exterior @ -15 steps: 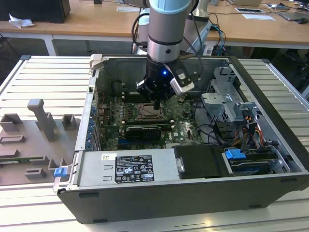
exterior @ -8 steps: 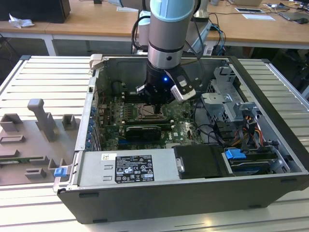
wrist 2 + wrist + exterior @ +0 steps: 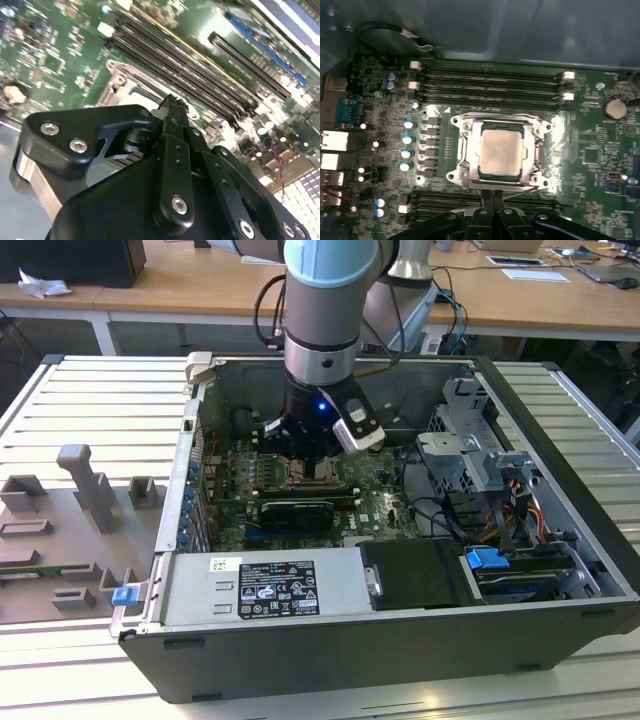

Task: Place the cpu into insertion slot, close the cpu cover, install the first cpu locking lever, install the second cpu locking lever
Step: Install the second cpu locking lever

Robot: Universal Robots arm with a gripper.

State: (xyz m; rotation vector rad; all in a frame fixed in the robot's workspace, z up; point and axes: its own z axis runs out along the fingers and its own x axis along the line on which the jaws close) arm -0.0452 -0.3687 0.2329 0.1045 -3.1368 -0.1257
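Arm (image 3: 322,300): pale blue cap over silver-grey joint, black wrist with a blue light, black cables; gripper (image 3: 172,107) matte black links with silver screws.

The arm (image 3: 322,300) points straight down, hand (image 3: 493,196) fingers pressed together.

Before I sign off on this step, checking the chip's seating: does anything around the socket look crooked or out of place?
Nothing stands out. In the first wrist view the cpu lies flat and square inside the insertion slot, and the hand sits at the socket's edge.
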